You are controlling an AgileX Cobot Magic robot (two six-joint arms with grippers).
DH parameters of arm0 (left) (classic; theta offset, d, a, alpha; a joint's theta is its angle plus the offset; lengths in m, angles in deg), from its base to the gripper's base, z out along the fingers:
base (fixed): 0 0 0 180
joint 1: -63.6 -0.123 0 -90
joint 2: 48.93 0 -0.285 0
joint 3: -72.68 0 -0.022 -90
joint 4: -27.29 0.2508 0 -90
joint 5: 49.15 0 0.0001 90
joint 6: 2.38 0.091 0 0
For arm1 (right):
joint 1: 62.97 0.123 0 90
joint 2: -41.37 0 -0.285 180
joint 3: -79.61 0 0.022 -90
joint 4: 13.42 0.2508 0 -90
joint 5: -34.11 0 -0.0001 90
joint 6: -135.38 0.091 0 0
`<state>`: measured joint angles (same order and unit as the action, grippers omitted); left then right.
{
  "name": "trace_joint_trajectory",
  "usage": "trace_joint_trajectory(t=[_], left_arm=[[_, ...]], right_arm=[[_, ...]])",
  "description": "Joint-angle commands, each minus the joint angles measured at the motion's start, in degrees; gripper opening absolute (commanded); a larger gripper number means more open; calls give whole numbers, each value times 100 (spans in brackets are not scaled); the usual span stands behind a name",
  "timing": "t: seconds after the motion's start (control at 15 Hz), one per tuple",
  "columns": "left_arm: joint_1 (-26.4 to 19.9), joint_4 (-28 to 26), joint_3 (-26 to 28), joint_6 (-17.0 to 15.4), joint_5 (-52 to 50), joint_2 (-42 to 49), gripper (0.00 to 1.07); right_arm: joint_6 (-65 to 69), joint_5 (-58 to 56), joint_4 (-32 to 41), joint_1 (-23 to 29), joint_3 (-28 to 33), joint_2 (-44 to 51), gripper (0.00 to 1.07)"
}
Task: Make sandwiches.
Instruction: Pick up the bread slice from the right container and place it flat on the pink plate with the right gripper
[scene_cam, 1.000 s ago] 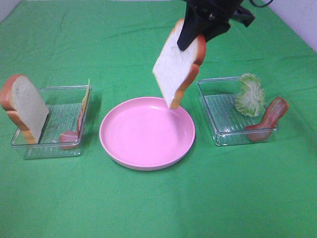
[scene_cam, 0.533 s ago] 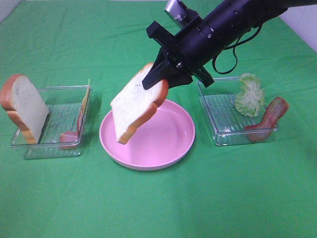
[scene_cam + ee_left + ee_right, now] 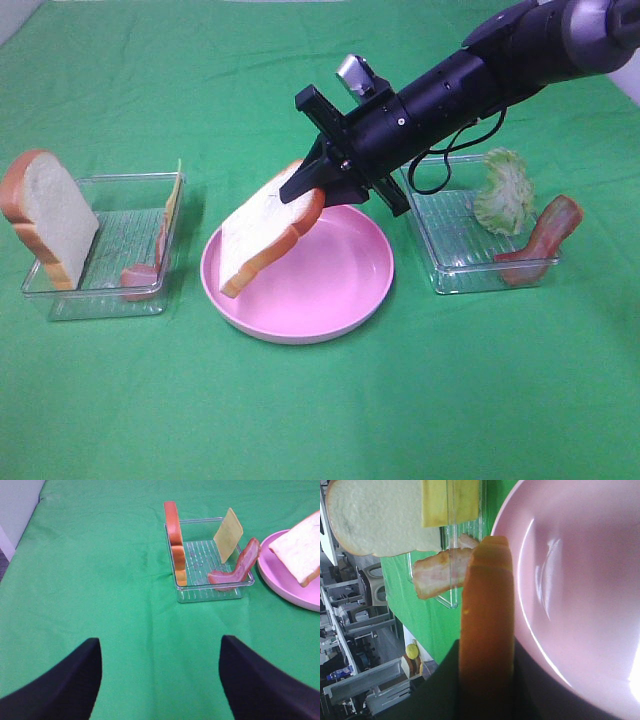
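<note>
Right gripper (image 3: 312,186) is pinched narrow on the crust end of a bread slice (image 3: 262,232). My guess is the end grip lets the free end lead down, so the slice lands flat as the base layer. The slice slopes down away from the fingers, its low corner over the pink plate (image 3: 345,318) just below them. Can't tell if it's touching.

Past that corner is the left tray (image 3: 60,300) with the second bread slice (image 3: 45,215), cheese (image 3: 173,200) and bacon (image 3: 140,275). Behind the wrist is the right tray (image 3: 440,275) with lettuce (image 3: 503,190) and another bacon strip (image 3: 540,240).

Left gripper (image 3: 160,677) is spread wide and empty, over bare cloth (image 3: 100,580), well short of its tray.

A second ago the slice hung near upright, high over the plate's far rim. It's now lower and flatter. Nothing else has moved.
</note>
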<state>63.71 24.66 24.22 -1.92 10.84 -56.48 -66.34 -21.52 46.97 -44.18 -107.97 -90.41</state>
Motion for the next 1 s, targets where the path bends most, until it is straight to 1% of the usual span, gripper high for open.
trace_joint_trajectory(t=[0.07,0.33,0.4,0.47,0.53,0.6,0.67,0.73,0.8,0.93,1.0], left_arm=[[-6,-17,-6,11,-52,115,64],[-6,-17,-6,11,-52,115,64],[-6,-17,-6,11,-52,115,64],[-6,-17,-6,11,-52,115,64],[-6,-17,-6,11,-52,115,64],[-6,-17,-6,11,-52,115,64],[-6,-17,-6,11,-52,115,64],[-6,-17,-6,11,-52,115,64],[-6,-17,-6,11,-52,115,64],[-6,-17,-6,6,-52,115,64],[-6,-17,-6,6,-52,115,64]], right_arm=[[-97,-40,69,-23,17,-126,0],[-74,0,-120,-23,17,-166,0],[-74,40,-126,-23,17,-166,4],[57,86,-160,-23,17,-166,24],[103,97,-178,-23,17,-166,31],[155,97,-338,-23,17,-160,61],[155,103,-476,-23,17,-143,71],[155,103,-476,-23,17,-143,71],[155,109,-768,-23,-11,-74,78],[304,126,-1209,-23,-46,103,78],[533,126,-1753,-23,-92,264,78]])
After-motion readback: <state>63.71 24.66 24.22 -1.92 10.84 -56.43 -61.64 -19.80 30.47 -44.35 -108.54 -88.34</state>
